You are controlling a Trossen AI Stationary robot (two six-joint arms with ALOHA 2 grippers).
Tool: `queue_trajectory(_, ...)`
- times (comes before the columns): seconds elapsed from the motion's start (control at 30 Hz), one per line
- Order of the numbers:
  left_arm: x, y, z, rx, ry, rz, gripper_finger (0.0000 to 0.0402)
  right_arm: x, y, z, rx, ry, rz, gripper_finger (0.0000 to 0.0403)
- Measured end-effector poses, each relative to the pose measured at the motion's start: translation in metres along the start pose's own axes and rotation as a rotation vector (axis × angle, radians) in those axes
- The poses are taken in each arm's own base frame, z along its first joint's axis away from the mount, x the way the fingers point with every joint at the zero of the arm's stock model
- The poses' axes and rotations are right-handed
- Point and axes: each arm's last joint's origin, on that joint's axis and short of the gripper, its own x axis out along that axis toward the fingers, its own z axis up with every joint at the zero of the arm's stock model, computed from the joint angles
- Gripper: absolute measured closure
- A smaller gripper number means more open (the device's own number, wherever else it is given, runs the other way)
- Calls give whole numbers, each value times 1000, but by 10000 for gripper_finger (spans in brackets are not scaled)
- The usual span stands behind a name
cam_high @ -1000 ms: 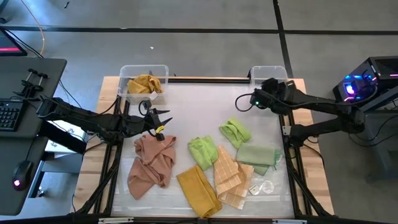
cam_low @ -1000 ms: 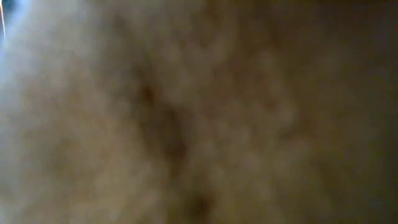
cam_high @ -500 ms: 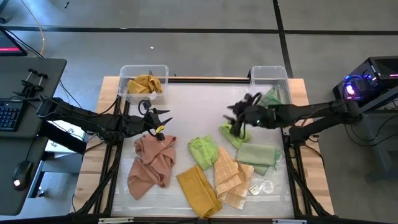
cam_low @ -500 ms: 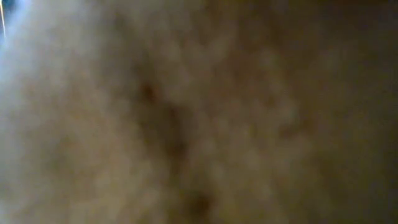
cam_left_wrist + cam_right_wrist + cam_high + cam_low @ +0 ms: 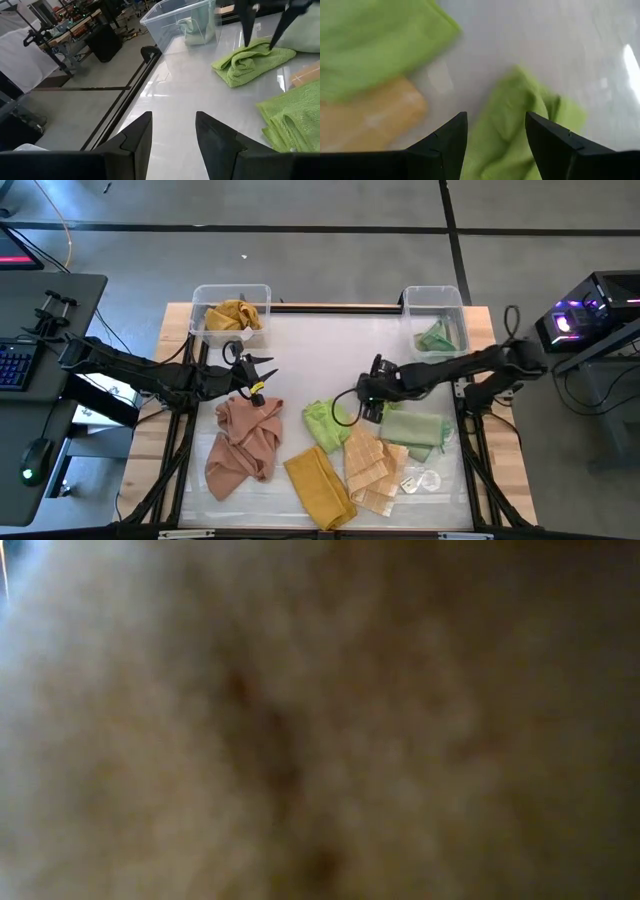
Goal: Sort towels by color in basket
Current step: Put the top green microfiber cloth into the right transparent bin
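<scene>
Right gripper [image 5: 495, 145], fingers apart, hovers over a light green towel [image 5: 520, 125] at table centre; overhead, the arm hides that towel. Low view blocked. Left gripper [image 5: 255, 375] waits spread at 9 o'clock above the salmon towel [image 5: 245, 442].

right gripper [image 5: 366, 402] lowered, jaws parted

No legible text or labels.

Pink towel [image 5: 243, 442], mustard towel [image 5: 320, 487], checked towel [image 5: 368, 467], green towels [image 5: 325, 423] crumpled mid-surface. One mustard [image 5: 234, 314], one sage [image 5: 436, 337] binned.
</scene>
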Motion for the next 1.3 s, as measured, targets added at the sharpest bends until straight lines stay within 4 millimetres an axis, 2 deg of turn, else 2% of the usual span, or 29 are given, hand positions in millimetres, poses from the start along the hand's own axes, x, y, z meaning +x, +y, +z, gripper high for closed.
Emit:
queue_trajectory(0.17, 0, 0, 0, -18, 0, 0, 264, 26, -14, -2, 141, 132, -62, 208)
queue_trajectory(0.3, 0, 0, 0, -23, 0, 0, 264, 48, -24, -3, 176, 208, -77, 217)
queue_trajectory(0.5, 0, 0, 0, -22, 1, 0, 264, 72, -26, -3, 164, 267, -71, 273)
queue_trajectory(0.77, 0, 0, -1, -19, 5, -1, 264, 82, -21, 14, -52, 81, -20, 382)
queue_trajectory(0.9, 0, 0, -1, -19, 5, -2, 264, 84, -18, 30, -85, -86, 4, 389)
queue_trajectory(0.97, 0, 0, -1, -18, 5, -2, 264, 75, -16, 36, -114, -123, -8, 383)
queue_trajectory(1.07, 0, 0, -1, -18, 5, -1, 264, 43, -16, 51, -173, -182, -87, 386)
queue_trajectory(1.2, 0, 0, 0, -22, 2, 0, 264, -18, -25, 65, -204, -236, -318, 396)
queue_trajectory(1.3, 0, 0, 0, -32, -1, 0, 264, -68, -41, 67, -126, -256, -488, 394)
